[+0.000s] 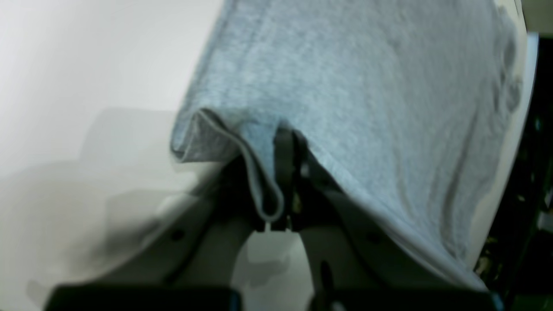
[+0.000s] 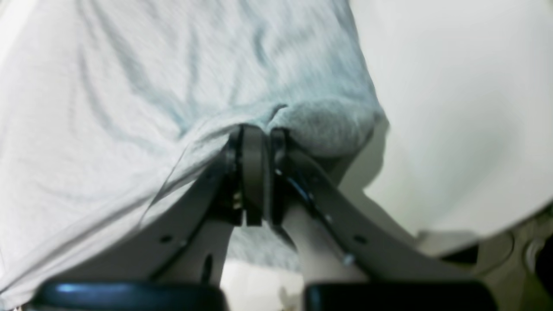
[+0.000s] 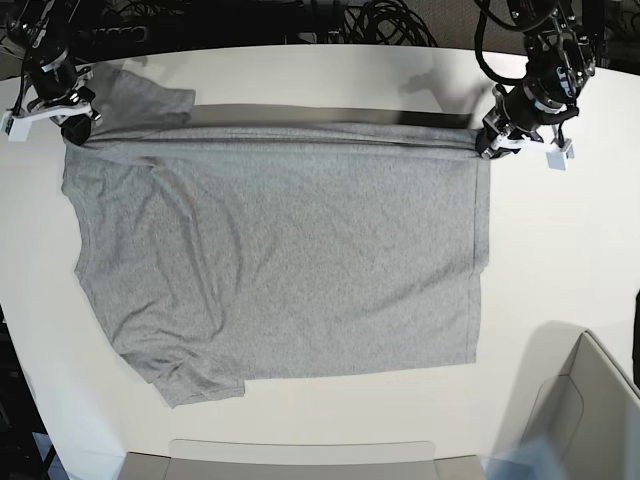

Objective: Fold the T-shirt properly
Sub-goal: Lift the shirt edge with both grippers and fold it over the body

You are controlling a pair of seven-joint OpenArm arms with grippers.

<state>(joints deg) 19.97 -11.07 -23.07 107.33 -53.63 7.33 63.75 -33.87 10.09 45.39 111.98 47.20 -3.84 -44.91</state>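
- Fabric of the soft, wrinkly heather light-grey cotton T-shirt fills the left wrist view; the left end effector is clamped on its folded hem edge.
- The right wrist view shows the right end effector pinched on bunched cloth.
- In the base view, the shirt lies spread on the white bench, both end effectors gripping its far edge.

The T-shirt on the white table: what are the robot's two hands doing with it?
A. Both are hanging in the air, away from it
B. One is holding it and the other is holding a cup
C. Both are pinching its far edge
C: the left hand and the right hand are each shut on a bunched bit of the T-shirt along its far edge.
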